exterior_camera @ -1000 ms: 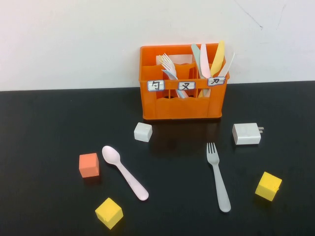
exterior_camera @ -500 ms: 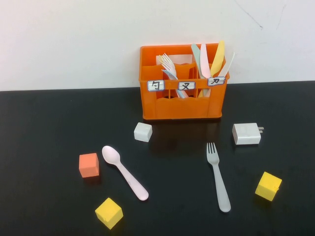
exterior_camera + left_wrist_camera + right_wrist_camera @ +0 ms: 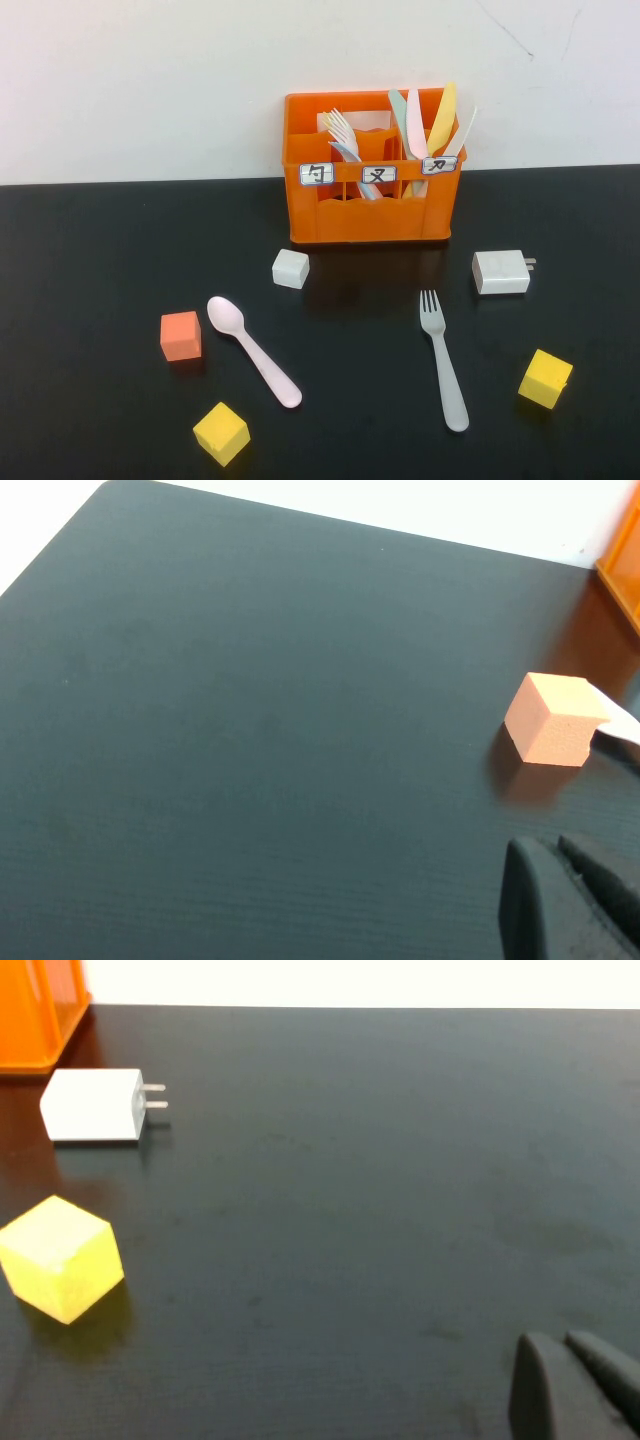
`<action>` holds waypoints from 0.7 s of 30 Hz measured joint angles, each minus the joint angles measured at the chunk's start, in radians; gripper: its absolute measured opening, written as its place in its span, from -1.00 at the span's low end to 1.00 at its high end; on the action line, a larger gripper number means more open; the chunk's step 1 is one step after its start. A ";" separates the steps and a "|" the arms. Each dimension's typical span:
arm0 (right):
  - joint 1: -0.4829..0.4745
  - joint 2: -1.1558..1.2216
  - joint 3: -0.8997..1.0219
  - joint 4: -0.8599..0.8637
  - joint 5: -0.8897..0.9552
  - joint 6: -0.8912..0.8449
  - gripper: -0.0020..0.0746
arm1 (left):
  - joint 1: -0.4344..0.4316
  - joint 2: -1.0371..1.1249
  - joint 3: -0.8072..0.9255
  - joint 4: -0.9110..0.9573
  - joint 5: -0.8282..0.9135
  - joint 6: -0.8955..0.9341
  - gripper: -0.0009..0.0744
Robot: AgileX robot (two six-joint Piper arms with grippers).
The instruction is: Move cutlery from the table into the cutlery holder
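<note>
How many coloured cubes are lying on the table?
4: orange cube left of the spoon, yellow cube near the front, pale cube before the holder, yellow cube right of the fork.

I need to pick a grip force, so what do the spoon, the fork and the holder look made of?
Spoon: likely plastic, pale pink, smooth with a soft sheen. Fork: likely plastic, light grey, slightly glossy, uniform colour. Cutlery holder: moulded orange plastic, crate-like walls, glossy edges. Both hands are shut, away from them: left hand, right hand.

Matt black table (image 3: pixel 100 260), plastic spoon (image 3: pixel 252 350)
</note>
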 joint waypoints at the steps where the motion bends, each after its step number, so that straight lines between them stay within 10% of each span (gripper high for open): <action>1: 0.000 0.000 0.000 0.002 0.000 0.000 -0.95 | 0.000 0.000 0.000 0.000 0.000 0.000 -0.98; 21: 0.000 0.000 0.010 0.002 -0.125 0.000 -0.95 | 0.000 0.000 0.004 0.002 -0.280 0.000 -0.98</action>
